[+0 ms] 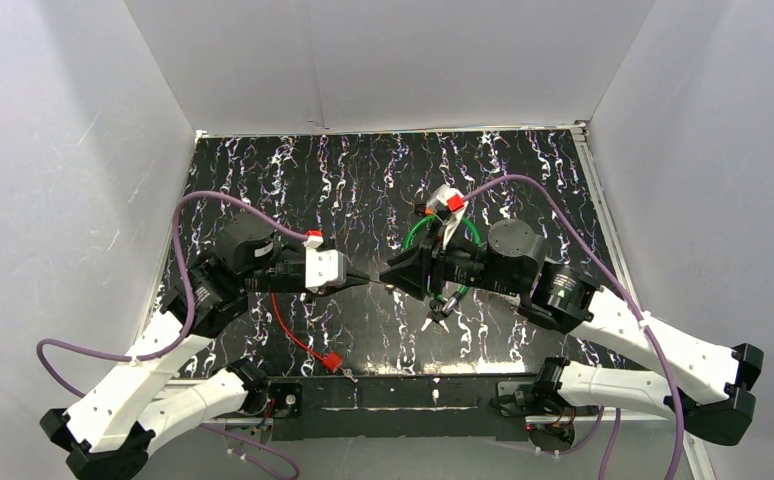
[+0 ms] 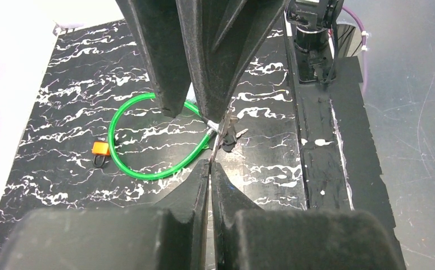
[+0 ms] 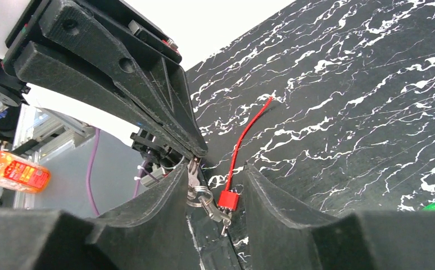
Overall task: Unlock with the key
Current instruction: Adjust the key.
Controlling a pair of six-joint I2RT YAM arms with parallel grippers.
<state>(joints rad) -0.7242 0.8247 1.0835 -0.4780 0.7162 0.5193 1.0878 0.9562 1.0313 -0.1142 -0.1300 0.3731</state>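
Observation:
My left gripper (image 2: pixel 211 166) is shut on a silver key (image 2: pixel 212 153), its blade standing up between the tips. A key ring (image 3: pixel 202 194) with a second key (image 3: pixel 218 212) hangs from it. My right gripper (image 3: pixel 215 169) is open, its jaws on either side of the hanging keys, tip to tip with the left one (image 1: pixel 361 279). An orange padlock (image 2: pixel 100 149) beside a green cable loop (image 2: pixel 126 169) lies on the table beyond. A red padlock (image 3: pixel 228 199) on a red cable (image 3: pixel 248 129) lies below the grippers.
The black marbled table (image 1: pixel 523 180) is walled in by white panels. The green loop (image 1: pixel 415 235) lies under the right wrist. The red cable (image 1: pixel 288 325) runs toward the black base bar (image 1: pixel 403 395) at the near edge. Purple arm cables arch over both arms.

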